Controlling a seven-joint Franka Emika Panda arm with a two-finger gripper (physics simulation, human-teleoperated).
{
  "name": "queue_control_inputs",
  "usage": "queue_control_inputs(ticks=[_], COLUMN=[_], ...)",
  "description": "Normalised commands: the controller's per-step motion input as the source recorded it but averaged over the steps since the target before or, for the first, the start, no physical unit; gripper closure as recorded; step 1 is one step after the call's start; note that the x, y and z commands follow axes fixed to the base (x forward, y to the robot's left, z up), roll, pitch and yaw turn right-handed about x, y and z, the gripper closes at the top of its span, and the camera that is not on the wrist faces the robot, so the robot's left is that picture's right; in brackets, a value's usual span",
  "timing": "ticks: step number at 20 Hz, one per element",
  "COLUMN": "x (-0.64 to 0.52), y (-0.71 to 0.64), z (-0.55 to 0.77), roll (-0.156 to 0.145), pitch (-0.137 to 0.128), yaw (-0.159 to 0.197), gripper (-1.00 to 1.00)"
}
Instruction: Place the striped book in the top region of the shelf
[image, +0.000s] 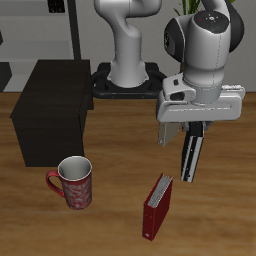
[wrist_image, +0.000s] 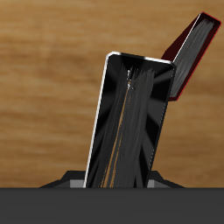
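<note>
A simulated study or office: wooden table (image: 110, 215), black shelf (image: 50, 110), red book (image: 157, 205), mug (image: 74, 183).

The large matt black boxy wooden shelf (image: 52, 110) stands on a smooth brown wood-grain table (image: 110, 225). The thin striped book (wrist_image: 129, 122) shows a glossy black-and-white cover in the wrist view. The dark red hardcover book (image: 157, 205) looks smooth, and the red patterned mug (image: 75, 183) looks glazed.
</note>
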Motion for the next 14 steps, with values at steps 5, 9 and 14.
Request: queue_control_inputs(ticks=[5,9,14], x=[-0.22,-0.26,-0.40], y=[-0.22,-0.31,-0.34], z=[0.46,0.35,0.41], roll=[-0.018,-0.017,0.004], pitch=[-0.051,-0.037,-0.074], yaw=[0.027,0.005,0.009], gripper=[1.00,1.00,1.00])
